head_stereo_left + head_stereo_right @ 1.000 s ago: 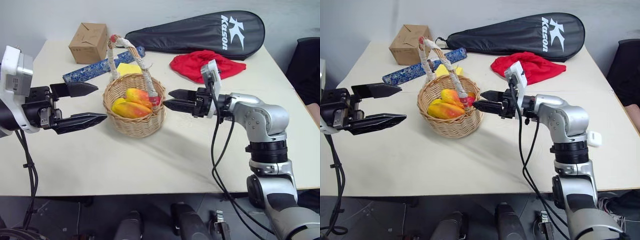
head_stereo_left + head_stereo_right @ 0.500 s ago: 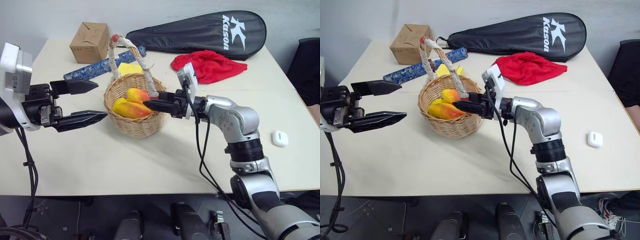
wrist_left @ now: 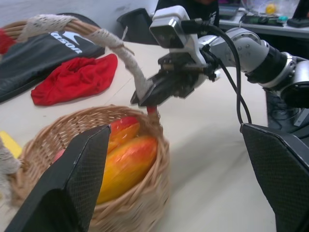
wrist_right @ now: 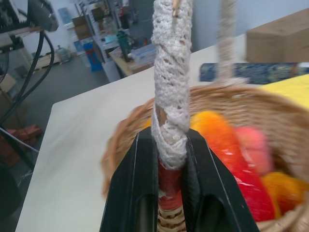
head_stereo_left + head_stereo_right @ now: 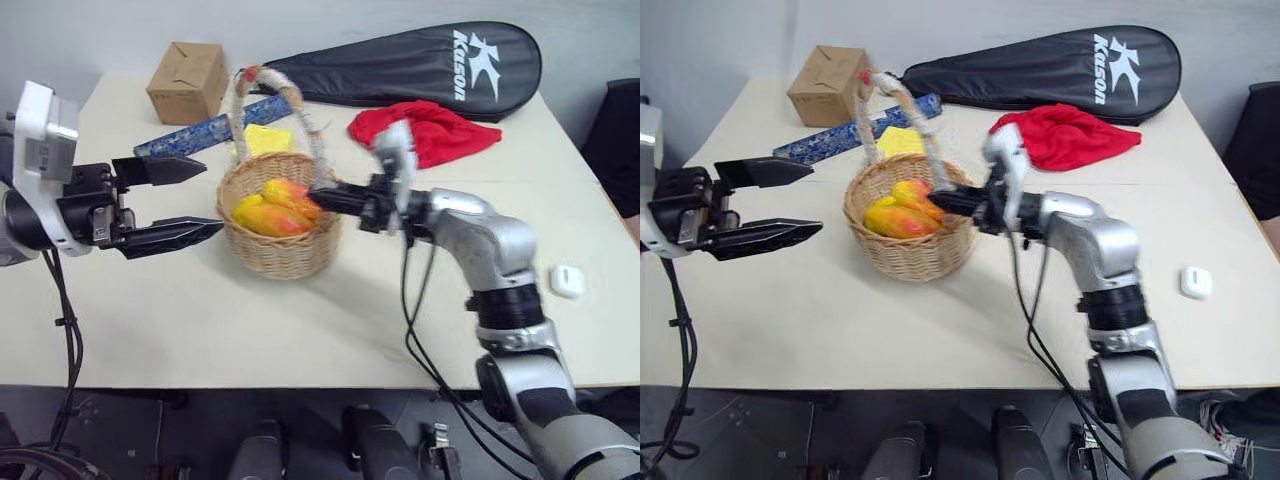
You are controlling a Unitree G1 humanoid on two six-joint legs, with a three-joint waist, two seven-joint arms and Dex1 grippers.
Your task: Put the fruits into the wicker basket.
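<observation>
Clamping the wicker basket (image 5: 280, 225) by its handle (image 4: 170, 96), the right gripper (image 4: 171, 193) has both black fingers (image 4: 133, 193) pressed tight on the cord-wrapped arch just above its red lower end, on the basket's right side. Basket sits on the desk (image 5: 300, 330), near the middle. Inside it lie two red-orange-yellow mangoes (image 5: 275, 212), side by side; a pink peach (image 4: 253, 145) shows behind them in the right wrist view. Left gripper (image 5: 185, 200) hovers just left of the basket, jaws wide apart, holding nothing, fingers pointing toward the basket's left wall, not touching it. Behind the basket: yellow sponge block (image 5: 262, 138), a blue patterned strip (image 5: 205, 133), a brown cardboard box (image 5: 188, 82) at the desk's far left corner. Black racket case (image 5: 410, 65) lies along the far edge, red cloth (image 5: 425, 128) just in front of it. Small white case (image 5: 567, 281) rests near the desk's right edge, well apart from the basket.
</observation>
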